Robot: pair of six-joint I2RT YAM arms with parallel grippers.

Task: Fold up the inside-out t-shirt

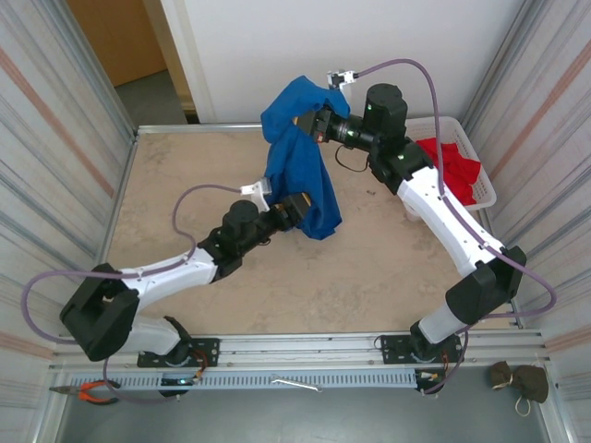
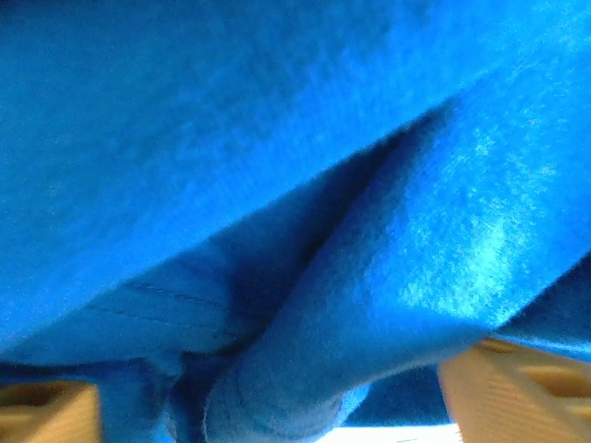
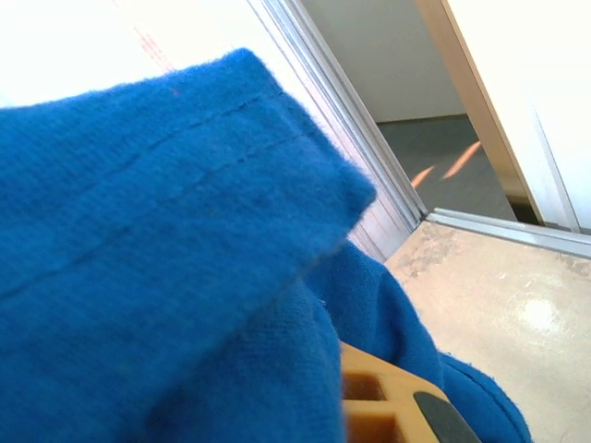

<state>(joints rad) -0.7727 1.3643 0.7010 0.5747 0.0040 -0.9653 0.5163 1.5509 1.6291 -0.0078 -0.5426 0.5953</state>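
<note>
Left of centre in the top view, the left pincer (image 1: 292,210) stands wide around a fold low on the inside-out t-shirt (image 1: 305,175), with cloth bulging between its spread fingers (image 2: 517,388). The shirt hangs bunched above the counter (image 1: 185,166), its long axis running top to bottom. The right pincer (image 1: 316,125), just right of its upper end, appears clamped on it.

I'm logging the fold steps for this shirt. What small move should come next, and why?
Probably close the left claw. Its fingers stand apart with a fold of the t-shirt lying between them, while the right claw alone holds the cloth bunched above the table. A second grip would let the arms spread it out.
</note>
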